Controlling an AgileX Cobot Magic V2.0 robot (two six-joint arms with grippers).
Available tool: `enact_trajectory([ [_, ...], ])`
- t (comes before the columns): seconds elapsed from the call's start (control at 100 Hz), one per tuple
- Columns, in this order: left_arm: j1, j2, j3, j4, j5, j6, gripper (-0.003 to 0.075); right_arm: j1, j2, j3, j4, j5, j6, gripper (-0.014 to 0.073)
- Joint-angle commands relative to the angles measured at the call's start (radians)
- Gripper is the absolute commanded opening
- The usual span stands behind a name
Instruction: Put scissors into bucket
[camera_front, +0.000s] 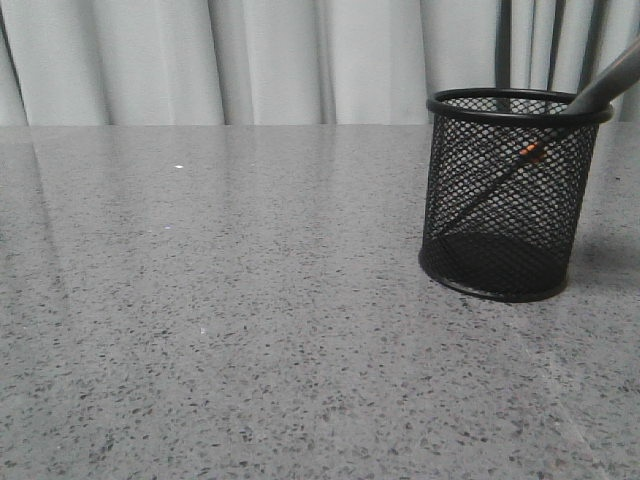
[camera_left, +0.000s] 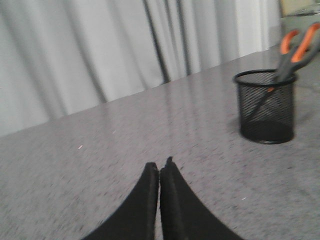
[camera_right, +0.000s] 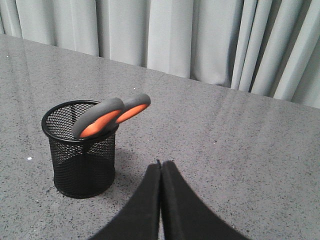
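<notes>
I see the scissors (camera_right: 111, 116) already standing blades-down in the wire-mesh bucket (camera_right: 82, 160), handles leaning over its rim, well apart from both sets of jaws. Both left gripper (camera_left: 159, 168) and right gripper (camera_right: 161, 167) jaws are pressed together, holding nothing. I judge the job done; I'd keep both arms clear of the bucket on the table (camera_front: 250, 330).

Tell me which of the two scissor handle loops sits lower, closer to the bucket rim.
The larger loop, resting on the bucket rim; the smaller loop pokes out beyond it.
</notes>
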Motion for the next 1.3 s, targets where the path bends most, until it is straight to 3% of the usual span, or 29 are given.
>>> enact_trajectory([
  [0.0, 0.124, -0.012, 0.035, -0.079, -0.081, 0.004, -0.0020, 0.004, 0.013, -0.023, -0.010, -0.072, -0.005, -0.0050],
  [0.2, 0.358, -0.082, 0.145, -0.134, -0.049, 0.004, -0.0020, 0.004, 0.013, -0.023, -0.010, -0.072, -0.005, -0.0050],
  [0.3, 0.427, -0.103, 0.169, -0.134, -0.048, 0.004, -0.0020, 0.004, 0.013, -0.023, -0.010, -0.072, -0.005, -0.0050],
  [0.46, 0.513, -0.101, 0.169, -0.134, 0.062, 0.004, -0.0020, 0.004, 0.013, -0.023, -0.010, -0.072, -0.005, -0.0050],
  [0.58, 0.540, -0.101, 0.169, -0.134, 0.135, 0.004, -0.0020, 0.004, 0.013, -0.023, -0.010, -0.072, -0.005, -0.0050],
  [1.29, 0.547, -0.101, 0.169, -0.134, 0.123, 0.004, -0.0020, 0.004, 0.013, 0.003, -0.010, -0.086, -0.005, -0.0050],
])
